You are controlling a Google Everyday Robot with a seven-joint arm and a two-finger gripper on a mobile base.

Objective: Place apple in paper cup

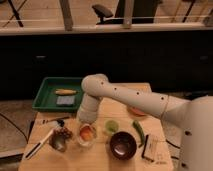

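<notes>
The apple [86,132] shows as a small orange-red round thing inside the mouth of the pale paper cup [86,140], which stands on the wooden table [95,160] at front left of centre. My gripper [85,122] points down right above the cup, at the end of the white arm that reaches in from the right. The arm's wrist hides most of the gripper. I cannot tell whether the apple is touching the gripper or resting in the cup.
A green tray [46,95] at back left holds a corn cob [65,91] and a grey sponge [65,100]. Near the cup are a dark reddish cluster [64,132], a metal cup [57,143], a light green cup [111,127], a dark brown bowl [123,145], a green vegetable [138,131] and an orange-red disc [136,111].
</notes>
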